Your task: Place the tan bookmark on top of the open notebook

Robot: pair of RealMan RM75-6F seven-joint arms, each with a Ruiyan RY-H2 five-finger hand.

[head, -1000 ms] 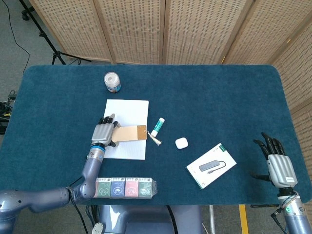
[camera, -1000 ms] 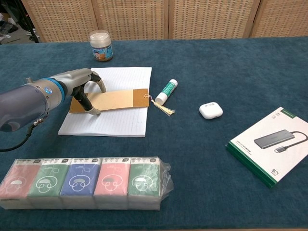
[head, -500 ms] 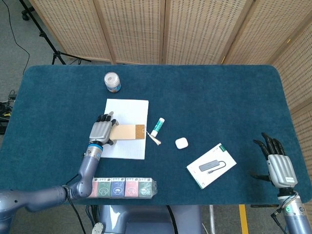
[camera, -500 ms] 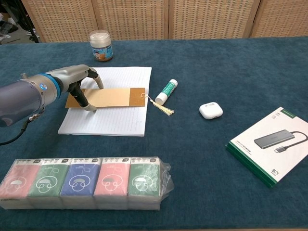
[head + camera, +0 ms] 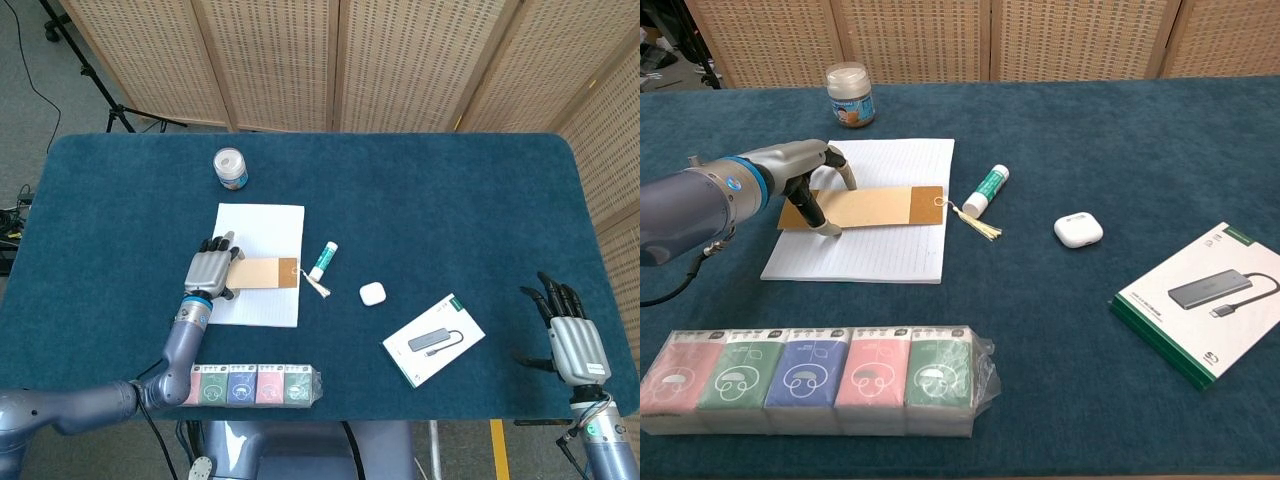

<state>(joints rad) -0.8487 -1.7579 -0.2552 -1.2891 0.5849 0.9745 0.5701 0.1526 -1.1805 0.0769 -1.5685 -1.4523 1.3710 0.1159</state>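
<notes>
On the open notebook (image 5: 865, 225), the left hand (image 5: 805, 185) pinches the tan bookmark (image 5: 875, 207).
The bookmark lies flat across the page, its tassel trailing off the right edge toward the glue stick (image 5: 986, 189). The right hand (image 5: 572, 340) hovers above the counter's (image 5: 450, 200) near right corner, fingers spread and holding nothing.

Bright, even light in both views, soft short shadows under objs on the bench (image 5: 1090, 120). No glare; sharp focus, slight edge distortion in chest view.
</notes>
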